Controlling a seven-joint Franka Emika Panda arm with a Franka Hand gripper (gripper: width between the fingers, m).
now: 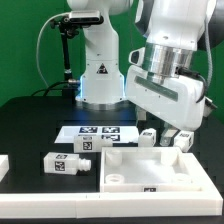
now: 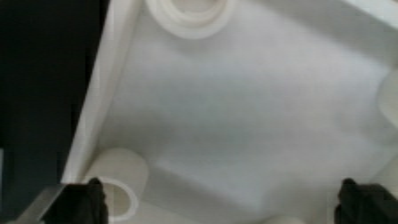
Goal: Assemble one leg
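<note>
The large flat white panel with round holes lies at the front, toward the exterior view's right. My gripper hangs over its far edge. In the wrist view the gripper is open; its dark fingertips stand wide apart with nothing between them, and only the panel with its round holes shows below. One leg, a white tagged block, lies on the black table toward the exterior view's left. More legs lie behind the panel, close beside the gripper.
The marker board lies flat in front of the robot base. Another white part shows at the exterior view's left edge. A black stand with cables rises at the back.
</note>
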